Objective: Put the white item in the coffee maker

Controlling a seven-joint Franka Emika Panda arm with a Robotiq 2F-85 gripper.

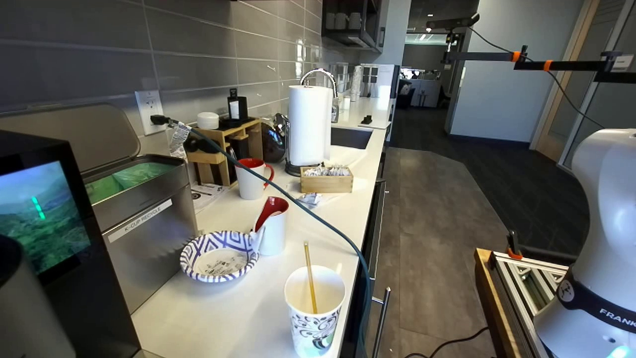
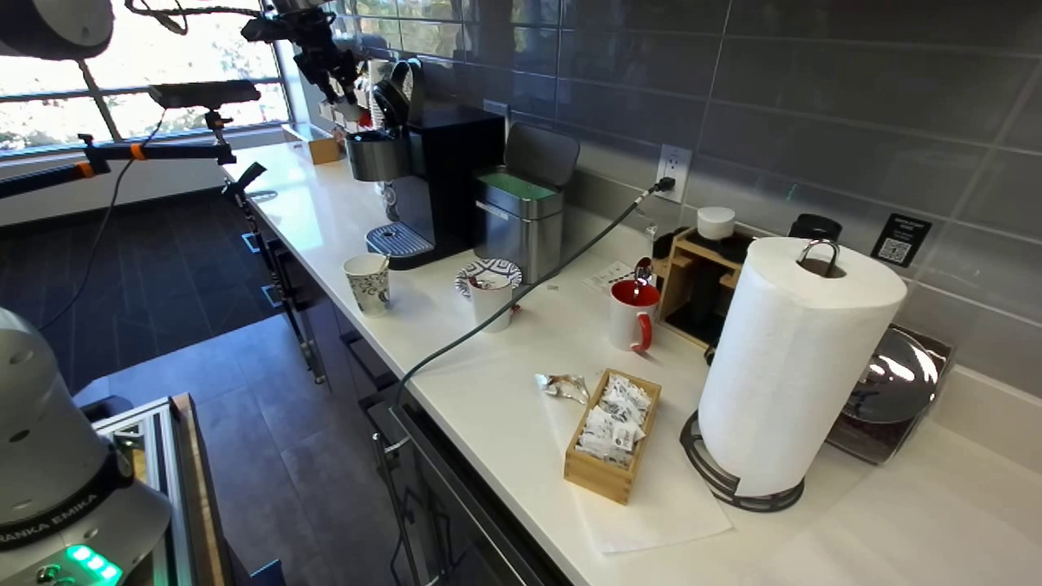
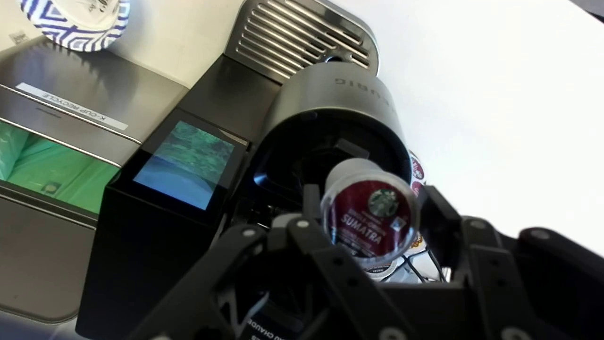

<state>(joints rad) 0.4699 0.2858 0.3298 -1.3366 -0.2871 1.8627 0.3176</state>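
The white item is a coffee pod [image 3: 373, 219] with a maroon lid, in the wrist view. My gripper [image 3: 373, 208] is shut on it, one finger on each side. The coffee maker [image 3: 141, 264] is black with a lit screen and a silver round head; its chamber is open, and the pod overlaps that opening. In an exterior view, the gripper [image 2: 342, 94] holds the pod [image 2: 352, 112] just above the coffee maker's [image 2: 464, 179] head, by the raised lid. In an exterior view, the coffee maker [image 1: 82, 293] fills the lower left; gripper and pod are out of view there.
An open steel K-cup recycle bin [image 1: 154, 243] stands beside the coffee maker. A patterned bowl [image 1: 218, 278], a paper cup [image 1: 313, 330] and red-lined mugs [image 1: 251, 184] stand on the counter. A cable [image 1: 366, 278] crosses it. Other pods [image 3: 381, 271] show beneath the gripper.
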